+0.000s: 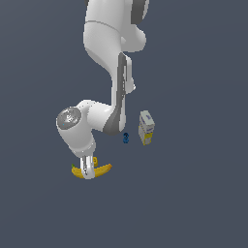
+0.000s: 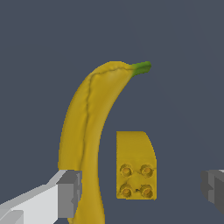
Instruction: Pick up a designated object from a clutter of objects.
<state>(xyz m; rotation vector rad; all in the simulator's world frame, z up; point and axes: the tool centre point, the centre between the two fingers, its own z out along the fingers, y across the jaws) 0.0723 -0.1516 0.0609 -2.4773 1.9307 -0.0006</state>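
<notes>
The tiny yellow block (image 2: 136, 168), with four round studs on its face, lies just beside the inner curve of the banana (image 2: 89, 131) and apart from it, between the two fingers in the wrist view. The gripper (image 2: 140, 190) hangs over both with its fingers spread wide, touching neither. In the exterior view, the tiny blue thing (image 1: 126, 138) and the white-and-yellow carton (image 1: 146, 128) sit apart toward that view's right.
</notes>
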